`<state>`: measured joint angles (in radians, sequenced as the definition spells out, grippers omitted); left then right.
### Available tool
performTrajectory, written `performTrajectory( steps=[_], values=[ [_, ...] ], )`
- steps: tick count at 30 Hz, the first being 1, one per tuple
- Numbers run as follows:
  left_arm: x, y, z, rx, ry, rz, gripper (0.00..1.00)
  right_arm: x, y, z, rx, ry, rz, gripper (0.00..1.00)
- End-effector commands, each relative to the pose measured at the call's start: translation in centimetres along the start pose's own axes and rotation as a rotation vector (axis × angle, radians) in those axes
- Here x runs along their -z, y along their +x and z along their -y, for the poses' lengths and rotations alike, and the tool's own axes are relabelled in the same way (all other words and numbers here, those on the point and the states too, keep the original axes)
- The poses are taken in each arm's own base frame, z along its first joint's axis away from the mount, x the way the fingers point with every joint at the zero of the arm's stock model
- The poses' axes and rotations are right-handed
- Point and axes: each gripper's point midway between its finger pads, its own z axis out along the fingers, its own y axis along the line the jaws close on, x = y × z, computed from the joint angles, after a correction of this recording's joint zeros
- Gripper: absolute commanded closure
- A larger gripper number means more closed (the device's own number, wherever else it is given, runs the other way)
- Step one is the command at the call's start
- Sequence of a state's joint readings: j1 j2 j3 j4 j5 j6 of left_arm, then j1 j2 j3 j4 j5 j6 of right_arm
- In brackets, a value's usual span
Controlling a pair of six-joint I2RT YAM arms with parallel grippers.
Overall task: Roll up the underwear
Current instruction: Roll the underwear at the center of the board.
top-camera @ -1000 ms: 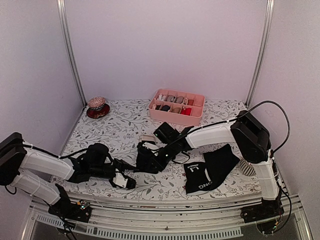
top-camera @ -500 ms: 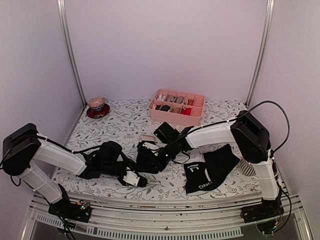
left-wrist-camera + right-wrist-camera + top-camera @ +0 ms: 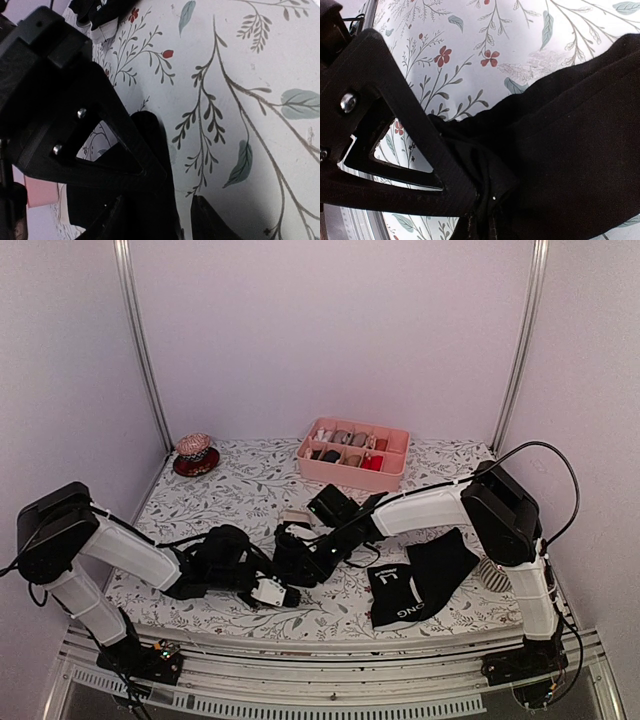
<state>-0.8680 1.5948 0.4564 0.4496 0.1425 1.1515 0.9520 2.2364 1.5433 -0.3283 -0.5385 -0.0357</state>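
The right gripper point(image 3: 482, 207) has its jaws clamped on the black fabric of the beige-banded brief point(image 3: 570, 150), bunched near the middle of the table point(image 3: 210, 500). The left gripper point(image 3: 272, 592) sits low just left of it; I cannot tell how its jaws stand. The lettered brief point(image 3: 400, 595) lies flat at lower right.

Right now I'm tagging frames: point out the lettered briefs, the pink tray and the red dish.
lettered briefs point(image 3: 395, 600): top external view, waistband.
pink tray point(image 3: 345, 473): top external view, front wall.
red dish point(image 3: 182, 468): top external view, near rim.
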Motion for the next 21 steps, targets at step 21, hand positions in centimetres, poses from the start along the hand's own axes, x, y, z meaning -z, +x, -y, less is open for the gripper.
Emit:
performTrajectory(
  steps=[21],
  values=[
    [-0.4,3.9,2.0,0.034,0.063,-0.139,0.58,-0.8,3.6,1.5,-0.043,0.009,-0.080,0.97]
  ],
)
